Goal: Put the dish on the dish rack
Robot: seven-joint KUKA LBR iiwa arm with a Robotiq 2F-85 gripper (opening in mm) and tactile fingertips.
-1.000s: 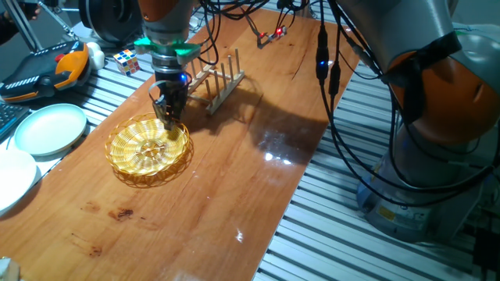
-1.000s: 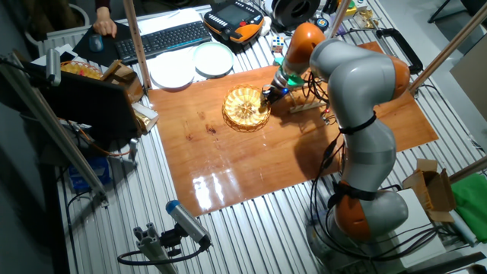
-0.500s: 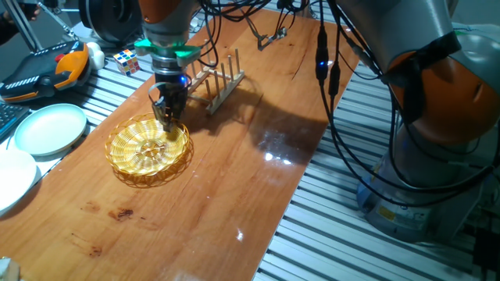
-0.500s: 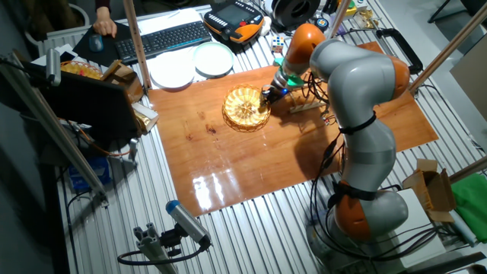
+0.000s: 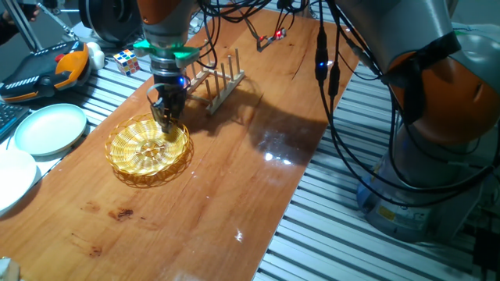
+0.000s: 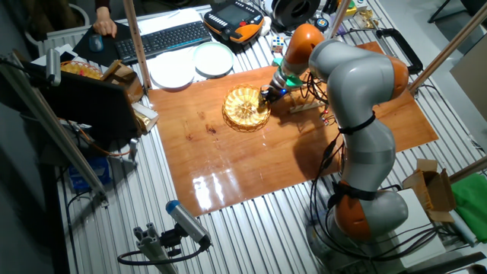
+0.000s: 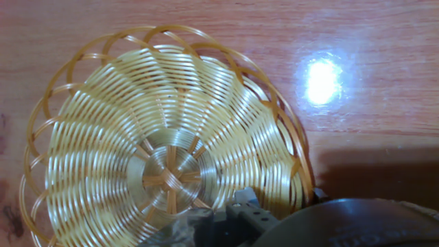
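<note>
From where I stand, the job has barely begun. The dish (image 5: 148, 150) lies flat on the wooden tabletop (image 5: 234, 195), and the dish rack (image 5: 219, 80) stands apart from it, just behind and to the right, with nothing between its pegs. So all the real work looks to be left: a firm hold on the rim, a lift, a turn up onto edge, and a slot between the pegs.

Going left to right in the first fixed view: a white plate (image 5: 12, 178) and a pale green plate (image 5: 50, 129) sit off the wood on the ribbed metal surface. An orange-and-black handheld controller (image 5: 47, 69) lies behind them, and a colour cube (image 5: 127, 61) further back. Then comes the dish, and the gripper (image 5: 166, 125) is down at its rear rim on the rack side. The jaws straddle or pinch the rim, but I cannot tell whether they are clamped or slack. The hand view shows only dark gripper parts at the bottom edge over the weave (image 7: 164, 137).

Right of the rack, black cables (image 5: 332, 86) hang from the arm. The path from dish to rack looks short and unblocked. My worry is the dish: it looks about as wide as the rack is long, so it may tip.
</note>
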